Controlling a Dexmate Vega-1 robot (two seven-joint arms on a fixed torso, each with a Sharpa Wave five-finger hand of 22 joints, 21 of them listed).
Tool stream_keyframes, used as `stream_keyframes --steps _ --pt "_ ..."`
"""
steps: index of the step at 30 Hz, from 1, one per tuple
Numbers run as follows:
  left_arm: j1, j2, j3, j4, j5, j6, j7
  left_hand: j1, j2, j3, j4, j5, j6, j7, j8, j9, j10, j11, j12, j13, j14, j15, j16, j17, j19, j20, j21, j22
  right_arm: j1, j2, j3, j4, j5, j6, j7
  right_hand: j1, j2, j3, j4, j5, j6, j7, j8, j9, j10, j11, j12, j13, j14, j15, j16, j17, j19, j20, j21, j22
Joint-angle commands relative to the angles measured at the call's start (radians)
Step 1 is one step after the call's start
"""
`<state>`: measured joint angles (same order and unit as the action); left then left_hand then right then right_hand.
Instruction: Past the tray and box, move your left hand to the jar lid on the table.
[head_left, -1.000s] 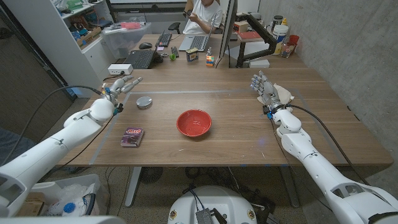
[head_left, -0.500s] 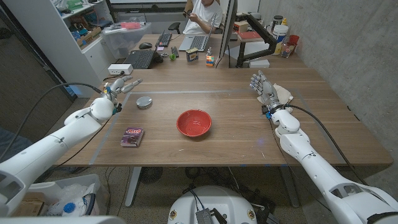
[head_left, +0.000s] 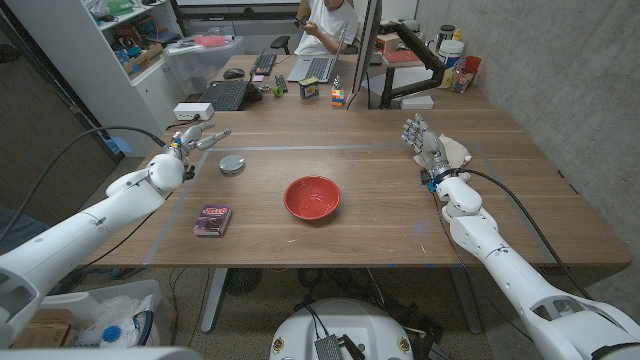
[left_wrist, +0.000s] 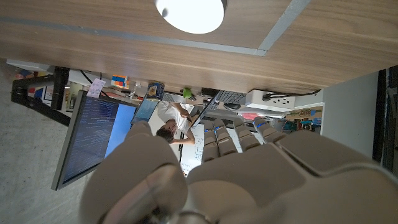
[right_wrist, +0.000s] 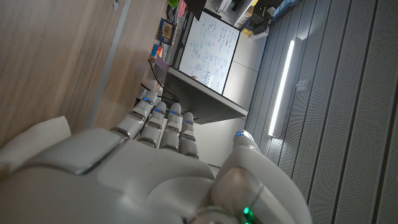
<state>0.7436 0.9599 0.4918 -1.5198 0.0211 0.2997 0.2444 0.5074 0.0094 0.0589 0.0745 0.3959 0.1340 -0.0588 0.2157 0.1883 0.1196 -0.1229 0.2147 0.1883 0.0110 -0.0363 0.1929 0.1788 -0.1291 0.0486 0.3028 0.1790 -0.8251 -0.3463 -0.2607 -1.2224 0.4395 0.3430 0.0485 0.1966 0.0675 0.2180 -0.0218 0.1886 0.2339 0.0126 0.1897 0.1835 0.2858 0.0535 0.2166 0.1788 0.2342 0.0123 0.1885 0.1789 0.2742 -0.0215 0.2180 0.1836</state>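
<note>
my left hand hovers empty, fingers apart, by the table's left edge | jar lid lies on the table just beside it, toward the middle | right hand far off, empty

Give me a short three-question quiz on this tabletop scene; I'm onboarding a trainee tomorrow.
1. True or false: the left hand is gripping the jar lid.
2. Which object sits nearest the table's middle? A) red bowl B) purple packet C) jar lid
3. Fill in: the right hand holds ____.

Key: 1 false, it is beside the lid and apart from it. 2 A. 3 nothing; its fingers are spread.
</note>
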Motion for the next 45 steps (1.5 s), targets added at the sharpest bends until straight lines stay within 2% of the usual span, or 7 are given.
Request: stream_keyframes --steps 1,15,34,45 --pt "-0.067 0.009 0.057 -0.004 0.084 0.064 -0.038 0.010 -0.001 -0.005 -0.002 0.004 0.004 -0.005 0.002 0.004 0.003 0.000 -0.002 0.006 0.008 -0.040 0.005 0.005 0.001 0.009 -0.002 0.004 -0.009 -0.002 0.005 -0.003 0.005 0.006 -0.009 -0.004 0.006 -0.003 -0.003 0.006 0.014 -0.001 0.008 0.005 0.010 0.001 -0.001 0.005 0.004 -0.001 0.000 0.005 0.008 0.002 -0.001 0.004" --pt "-0.140 -0.028 0.123 0.060 0.157 0.083 -0.081 0.014 0.001 -0.008 -0.003 0.007 -0.001 -0.005 -0.001 0.005 0.004 -0.002 -0.003 0.006 0.011 -0.018 0.005 0.007 0.003 0.022 -0.006 0.005 0.006 0.010 -0.002 0.025 0.003 0.017 -0.005 -0.004 0.007 -0.003 -0.003 0.006 0.014 -0.003 0.008 0.005 0.011 0.002 -0.001 0.005 0.003 0.000 0.000 0.005 0.003 0.008 -0.004 0.004" --pt "-0.220 -0.095 0.198 0.150 0.220 0.069 -0.118 0.018 0.002 -0.012 -0.003 0.009 0.001 -0.009 -0.001 0.005 0.005 -0.005 -0.004 0.007 0.012 -0.016 0.004 0.008 0.000 0.026 -0.013 0.006 -0.001 0.005 0.000 0.020 0.000 0.026 -0.011 -0.004 0.008 -0.003 -0.004 0.005 0.014 -0.003 0.007 0.005 0.011 0.003 -0.002 0.005 0.002 0.001 -0.001 0.005 0.003 0.009 -0.005 0.004" --pt "-0.250 -0.141 0.219 0.214 0.216 0.066 -0.119 0.019 0.003 -0.014 -0.003 0.010 0.002 -0.012 0.000 0.005 0.005 -0.008 -0.005 0.008 0.012 -0.018 0.004 0.009 -0.001 0.026 -0.016 0.007 0.025 0.011 0.000 0.059 0.006 0.038 0.009 -0.004 0.008 -0.003 -0.004 0.005 0.015 -0.004 0.007 0.005 0.011 0.002 -0.002 0.005 0.001 0.000 -0.002 0.005 0.003 0.009 -0.006 0.004"
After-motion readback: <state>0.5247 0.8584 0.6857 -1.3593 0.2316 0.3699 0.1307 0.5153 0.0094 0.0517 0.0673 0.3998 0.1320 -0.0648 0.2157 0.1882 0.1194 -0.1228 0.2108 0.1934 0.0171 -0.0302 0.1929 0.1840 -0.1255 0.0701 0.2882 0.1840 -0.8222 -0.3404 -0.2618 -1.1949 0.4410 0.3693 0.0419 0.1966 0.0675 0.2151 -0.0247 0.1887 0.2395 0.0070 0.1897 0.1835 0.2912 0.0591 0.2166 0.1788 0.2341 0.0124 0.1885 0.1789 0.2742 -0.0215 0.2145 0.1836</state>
